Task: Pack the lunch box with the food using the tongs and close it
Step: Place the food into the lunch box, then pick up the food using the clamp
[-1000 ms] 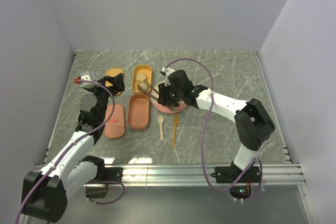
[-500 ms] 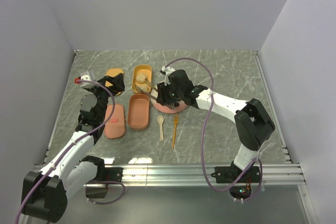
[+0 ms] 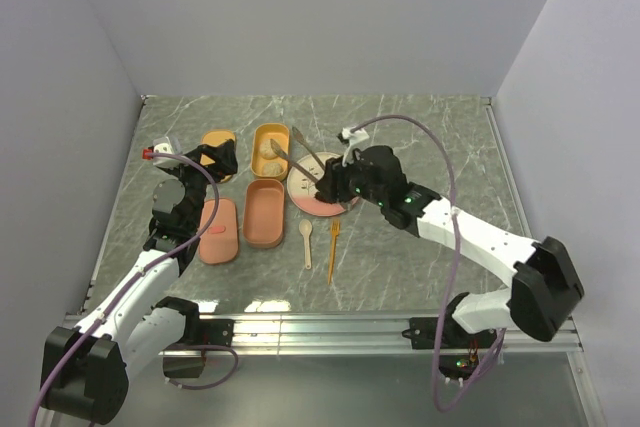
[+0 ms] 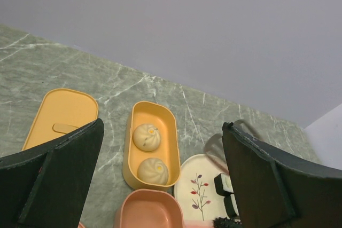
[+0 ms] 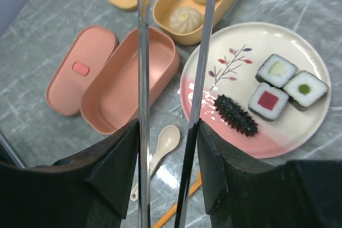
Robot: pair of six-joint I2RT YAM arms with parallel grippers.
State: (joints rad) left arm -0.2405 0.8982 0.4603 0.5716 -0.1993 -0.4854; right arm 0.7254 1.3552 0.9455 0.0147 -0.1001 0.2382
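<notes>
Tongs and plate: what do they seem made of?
The tongs look like polished steel: thin, grey, mirror-bright arms. The plate seems glazed ceramic or melamine: smooth cream-and-pink surface with soft sheen.

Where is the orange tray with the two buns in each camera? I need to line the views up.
Top external: orange tray mid-table, far row, just left of the plate.
Left wrist: tray at picture centre, plate at its lower right.
Right wrist: tray along the top edge, beyond the tongs, plate below-right.
Shared landmark: the round plate beside the tray's near end.
</notes>
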